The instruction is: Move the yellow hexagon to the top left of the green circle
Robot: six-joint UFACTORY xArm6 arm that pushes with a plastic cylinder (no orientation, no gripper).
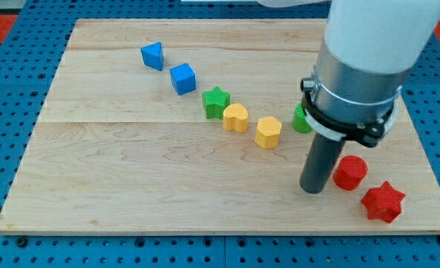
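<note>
The yellow hexagon (268, 132) lies right of the board's middle. The green circle (301, 120) is just to its right and slightly higher, partly hidden behind the arm's body. My tip (312, 190) rests on the board below and to the right of the yellow hexagon, below the green circle, and just left of the red cylinder (349, 173). It touches no block that I can make out.
A yellow heart (236, 117) and a green star (216, 101) lie left of the hexagon in a diagonal row with a blue cube and a blue triangle. A red star (384, 202) sits near the board's bottom right corner.
</note>
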